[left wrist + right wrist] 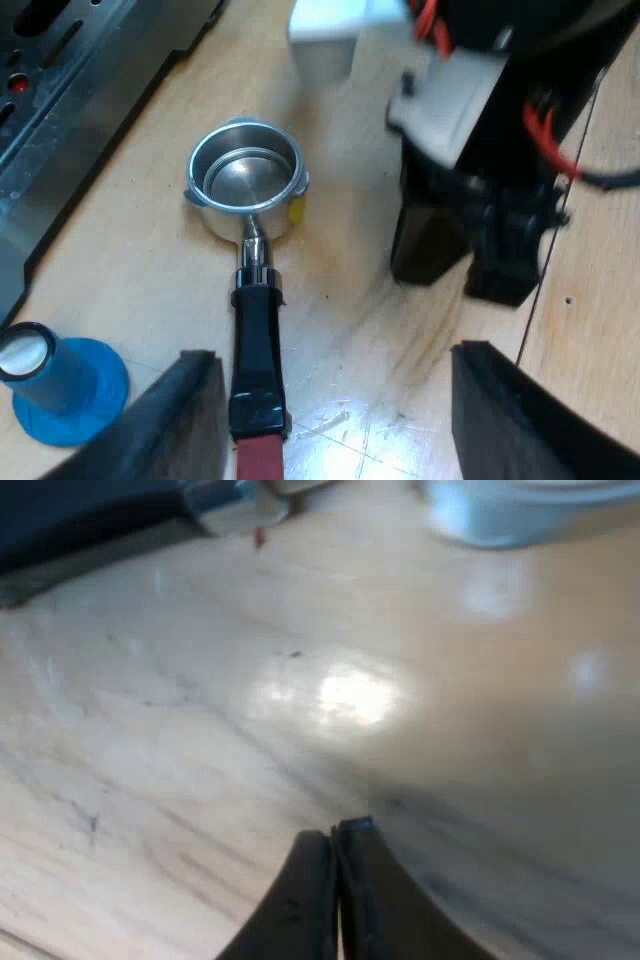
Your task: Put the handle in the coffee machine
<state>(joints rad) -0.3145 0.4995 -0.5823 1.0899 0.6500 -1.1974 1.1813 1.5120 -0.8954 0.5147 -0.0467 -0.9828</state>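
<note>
Step in hand: the left jaws are hovering over the holder (245,185) and lining up for the pick. Nothing is being gripped, so I am judging the task to be at its start.
Left jaws: standing spread wide, one finger on each side of the dark handle (258,335) and apart from it.
Right jaws: pressing together on nothing, hanging low over the bare surface (150,780).
Holder: lying loose on the surface with its basket facing up and looking empty, its red end (260,462) pointing toward the left jaws. It is sitting near the machine (70,90), not locked into it.
Right arm (480,210): standing near the holder's basket, apart from it.
Next move: likely calling for the left jaws to shift sideways, since the handle is lying nearer one finger. They would then be coming down, closing across the handle, lifting it level and carrying the basket to the machine's front for locking in.
Counts: one holder, one blue tamper (62,388) standing just beside the handle, one machine and two pairs of jaws.
</note>
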